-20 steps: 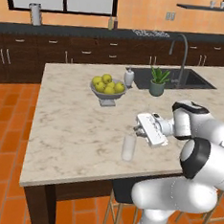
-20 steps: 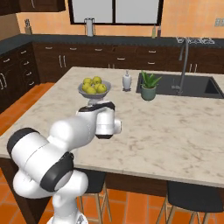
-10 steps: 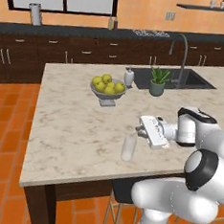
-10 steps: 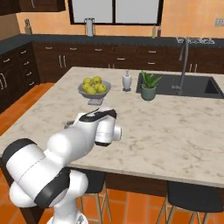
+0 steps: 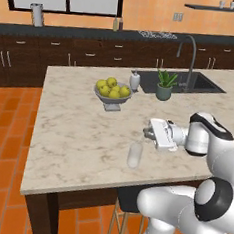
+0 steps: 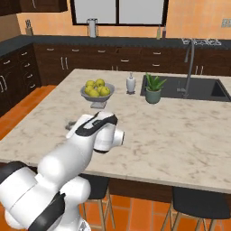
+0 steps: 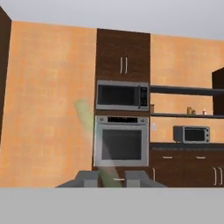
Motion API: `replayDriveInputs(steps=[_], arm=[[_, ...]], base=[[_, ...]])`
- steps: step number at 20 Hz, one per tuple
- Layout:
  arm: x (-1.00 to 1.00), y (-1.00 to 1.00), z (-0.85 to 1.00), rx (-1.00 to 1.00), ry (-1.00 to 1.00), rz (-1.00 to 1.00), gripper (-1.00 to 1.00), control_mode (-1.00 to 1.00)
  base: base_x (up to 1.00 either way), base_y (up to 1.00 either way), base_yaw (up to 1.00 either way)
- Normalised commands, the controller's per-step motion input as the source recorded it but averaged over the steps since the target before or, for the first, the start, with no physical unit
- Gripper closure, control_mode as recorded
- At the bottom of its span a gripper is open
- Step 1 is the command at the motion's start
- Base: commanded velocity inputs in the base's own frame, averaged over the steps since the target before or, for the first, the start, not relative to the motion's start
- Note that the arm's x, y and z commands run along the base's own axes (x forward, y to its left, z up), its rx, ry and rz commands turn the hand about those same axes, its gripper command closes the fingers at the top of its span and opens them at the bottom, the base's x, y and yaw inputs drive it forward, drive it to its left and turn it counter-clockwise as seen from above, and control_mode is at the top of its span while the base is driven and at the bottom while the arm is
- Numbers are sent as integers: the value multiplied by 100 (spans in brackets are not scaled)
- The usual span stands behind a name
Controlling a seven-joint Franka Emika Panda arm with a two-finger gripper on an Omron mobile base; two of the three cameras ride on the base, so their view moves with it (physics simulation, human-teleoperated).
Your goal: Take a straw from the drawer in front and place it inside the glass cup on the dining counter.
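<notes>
The glass cup (image 5: 134, 154) stands on the dining counter (image 5: 73, 120) near its front edge, clear and upright. My gripper (image 5: 149, 133) hovers just above and to the right of the cup, with the hand lying level and pointing left. In the hand view the gripper (image 7: 111, 178) is shut on the straw (image 7: 89, 127), a pale blurred stick that rises up and to the left from between the fingertips. In the right base view my own arm partly hides the hand. The drawer is out of view.
Further back on the counter are a fruit bowl (image 5: 111, 91) of yellow fruit, a white soap bottle (image 5: 135, 80), a potted plant (image 5: 165, 85) and the black sink (image 5: 192, 83) with its tap. A stool (image 5: 126, 205) stands under the front edge.
The hand stays almost in place over the cup, now lying a little more level. The elbow has dropped lower. The cup has not moved.
</notes>
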Motion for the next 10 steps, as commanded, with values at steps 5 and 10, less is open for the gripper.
replayDriveInputs(steps=[5,10], arm=[[15,14,0,1,13,-7,100,-100],[39,1,0,1,6,-2,100,-100]], base=[[0,0,0],[0,0,0]])
